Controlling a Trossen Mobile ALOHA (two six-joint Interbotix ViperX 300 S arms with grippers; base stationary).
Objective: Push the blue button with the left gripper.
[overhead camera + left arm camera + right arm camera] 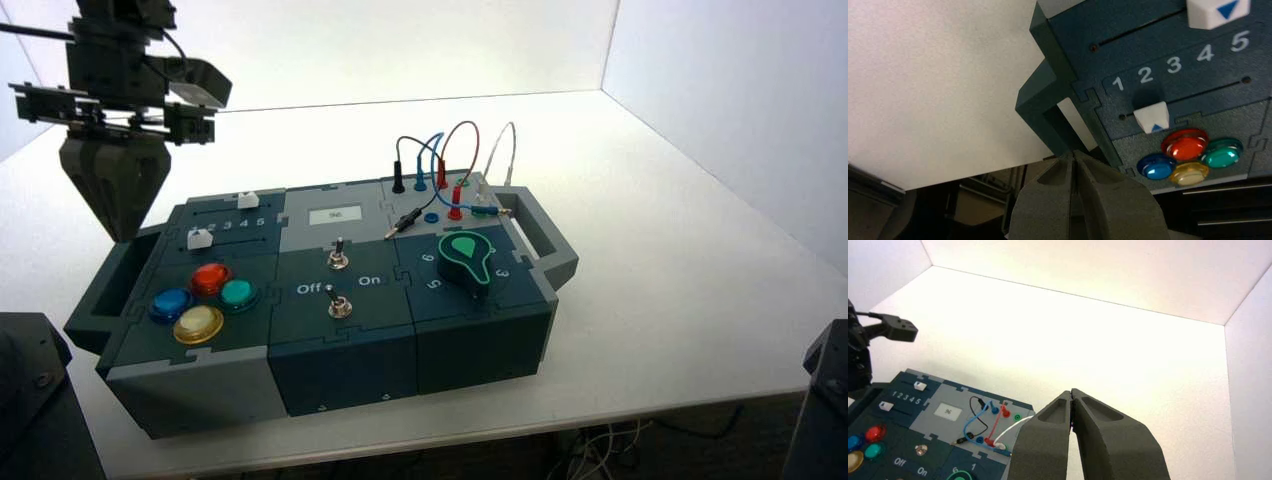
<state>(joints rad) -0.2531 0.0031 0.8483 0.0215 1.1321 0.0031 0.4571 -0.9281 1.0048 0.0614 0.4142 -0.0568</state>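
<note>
High view: tool (122, 240) seemingly near handle (92, 325)

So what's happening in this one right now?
The robot's left hand, its fingers shut, hangs over the left end of a box of buttons, sliders and switches, by the box's left handle. The task is to push the blue button, but the hand is off to that button's left, not touching it. The right hand, also shut and holding nothing, waits off to the right.

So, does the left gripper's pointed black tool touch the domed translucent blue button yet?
No, the pointed black tool hangs above the box's left handle, apart from the blue button.
</note>
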